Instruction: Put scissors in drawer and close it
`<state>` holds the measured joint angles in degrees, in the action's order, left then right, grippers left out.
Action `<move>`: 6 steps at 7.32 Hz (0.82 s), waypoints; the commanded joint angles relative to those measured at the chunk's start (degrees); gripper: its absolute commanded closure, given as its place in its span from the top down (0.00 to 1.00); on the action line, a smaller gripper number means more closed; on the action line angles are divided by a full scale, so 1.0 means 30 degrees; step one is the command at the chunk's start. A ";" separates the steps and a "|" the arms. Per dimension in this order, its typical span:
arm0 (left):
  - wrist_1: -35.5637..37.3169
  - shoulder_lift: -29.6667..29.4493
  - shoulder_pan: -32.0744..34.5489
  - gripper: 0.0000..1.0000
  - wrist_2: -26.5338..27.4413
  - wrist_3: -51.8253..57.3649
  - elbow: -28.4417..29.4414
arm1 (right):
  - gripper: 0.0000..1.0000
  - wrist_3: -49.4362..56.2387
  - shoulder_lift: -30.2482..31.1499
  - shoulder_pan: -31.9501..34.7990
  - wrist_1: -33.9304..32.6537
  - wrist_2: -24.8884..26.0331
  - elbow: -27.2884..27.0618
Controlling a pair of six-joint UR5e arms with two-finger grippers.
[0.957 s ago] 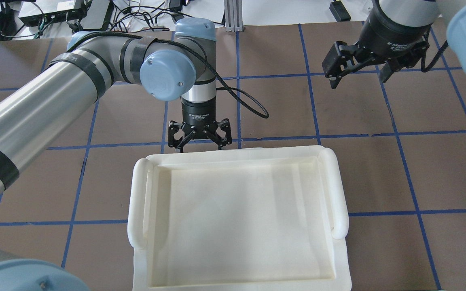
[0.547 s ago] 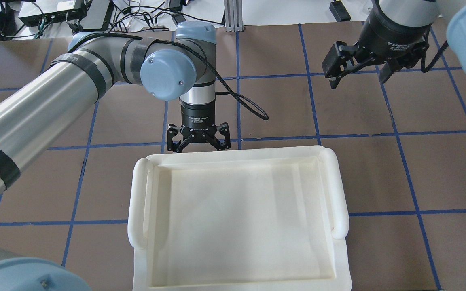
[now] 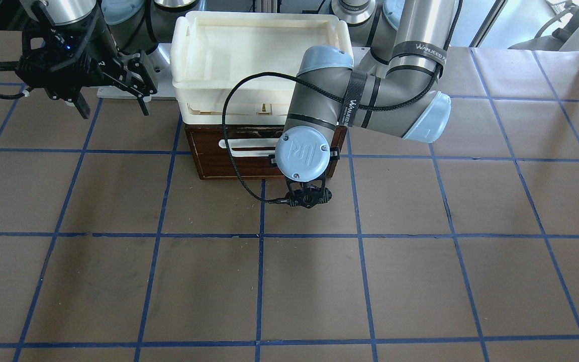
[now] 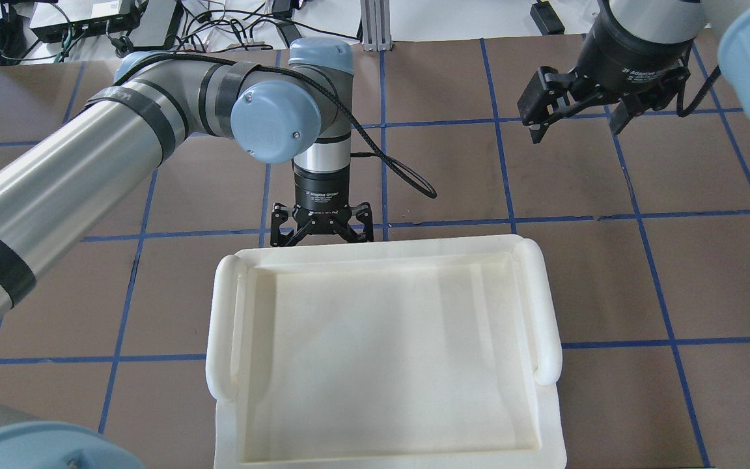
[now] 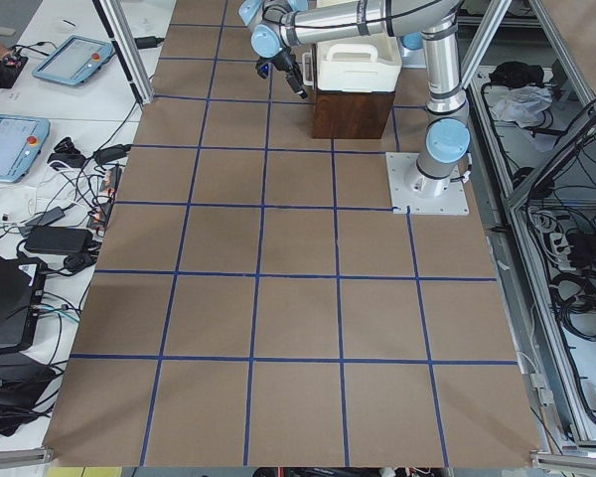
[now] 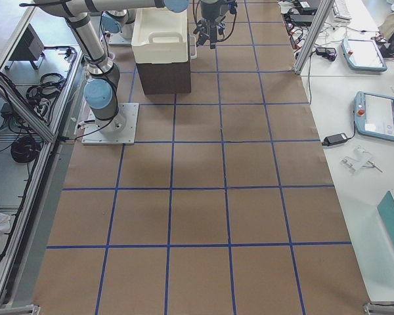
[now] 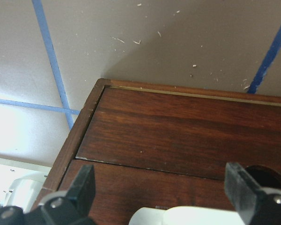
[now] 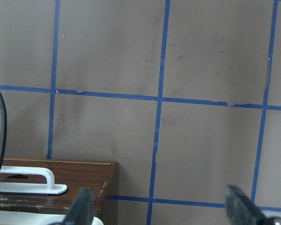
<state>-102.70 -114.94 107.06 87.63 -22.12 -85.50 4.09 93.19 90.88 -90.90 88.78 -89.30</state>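
The dark brown drawer (image 3: 209,156) with its white bar handle (image 3: 249,149) sits under the stacked cream trays, and its front looks pushed in flush. No pale interior shows. The scissors are not in view. My left gripper (image 4: 321,240) is open and points down at the drawer front. In the left wrist view (image 7: 160,176) its fingers straddle the handle (image 7: 178,216) without touching it. My right gripper (image 4: 575,127) is open and empty, held above the table off to the drawer's side. The right wrist view shows the drawer's corner (image 8: 84,176).
A large cream-white tray (image 4: 375,247) lies on top of the cabinet and hides most of it from overhead. Brown table paper with blue tape lines (image 3: 259,281) stretches in front. The left arm's black cable (image 3: 226,130) loops over the drawer front.
My left gripper has shifted slightly toward the cabinet, so its fingertips now sit partly behind the tray's rim. The right arm has not moved.
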 commanded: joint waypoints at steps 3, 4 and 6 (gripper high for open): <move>0.0690 0.0255 -0.1461 1.00 -0.0089 0.0429 0.2679 | 1.00 0.0100 -0.0010 0.0000 0.0037 -0.0004 -0.0001; 0.1154 0.0429 -0.2252 1.00 -0.0089 0.1417 0.3502 | 1.00 0.0072 0.0019 0.0000 0.0008 -0.0004 -0.0001; 0.4016 0.1596 -0.3339 1.00 0.0637 0.2510 0.3920 | 1.00 0.0072 0.0019 0.0000 0.0008 -0.0004 -0.0001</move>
<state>-95.46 -112.20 99.15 87.96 -16.11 -74.69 4.27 93.24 90.88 -90.87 88.77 -89.29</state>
